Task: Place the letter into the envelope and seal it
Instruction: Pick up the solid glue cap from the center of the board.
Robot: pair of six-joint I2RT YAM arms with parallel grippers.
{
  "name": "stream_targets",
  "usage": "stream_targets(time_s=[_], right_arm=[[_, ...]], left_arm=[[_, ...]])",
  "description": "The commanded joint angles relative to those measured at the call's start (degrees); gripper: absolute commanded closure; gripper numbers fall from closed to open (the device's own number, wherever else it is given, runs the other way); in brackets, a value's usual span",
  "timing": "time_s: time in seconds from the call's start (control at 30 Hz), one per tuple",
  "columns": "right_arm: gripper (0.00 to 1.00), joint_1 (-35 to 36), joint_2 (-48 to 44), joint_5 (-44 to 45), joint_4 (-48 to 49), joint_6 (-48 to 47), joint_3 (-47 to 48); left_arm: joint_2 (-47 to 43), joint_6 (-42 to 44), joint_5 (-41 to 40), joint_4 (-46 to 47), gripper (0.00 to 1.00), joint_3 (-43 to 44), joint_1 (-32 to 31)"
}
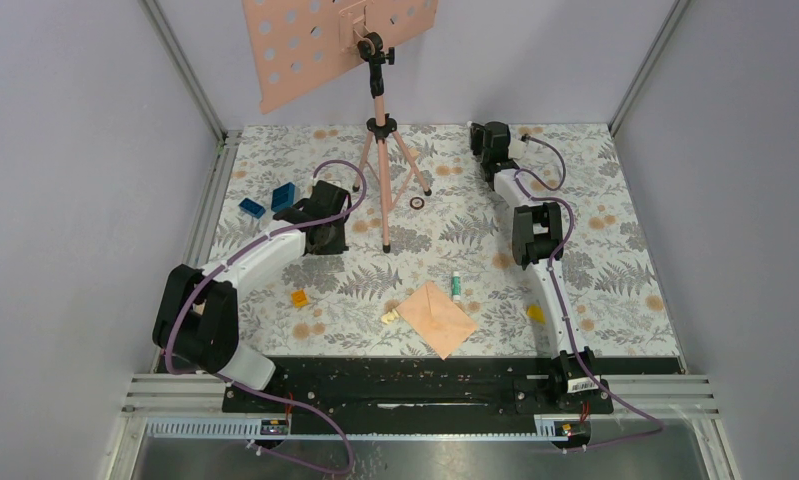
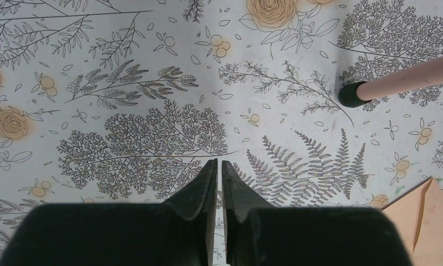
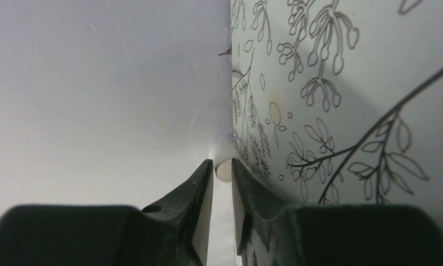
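Flanking envelope (image 1: 436, 318): glue stick (image 1: 456, 287), small cream block.

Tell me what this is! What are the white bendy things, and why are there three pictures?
Those are two robot arms bolted to a flowery table. One picture looks down from above. The other two come from little cameras on the wrists, so you see each arm's black fingers up close. The left gripper is shut and holds nothing. The right gripper is by the far wall; something small and pale shows between its fingertips, but I cannot tell what. On the table are a peach envelope, a glue stick, yellow blocks, blue blocks and a pink tripod stand. I see no letter lying out.
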Motion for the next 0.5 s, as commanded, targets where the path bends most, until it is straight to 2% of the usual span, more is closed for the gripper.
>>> stream_targets(time_s=[0.0,0.3,0.47], right_arm=[[0.77,0.2,1.0,3.9,0.3,-1.3,1.5],[0.8,0.2,1.0,4.2,0.9,-1.0,1.2],[0.89,0.0,1.0,3.5,1.7,-0.3,0.7]], left_arm=[[-0.1,0.4,-1.1,0.7,0.93,2.6,0.3],[0.4,0.2,-1.0,0.6,0.93,2.8,0.3],[0.5,0.1,-0.8,0.7,0.93,2.9,0.4]])
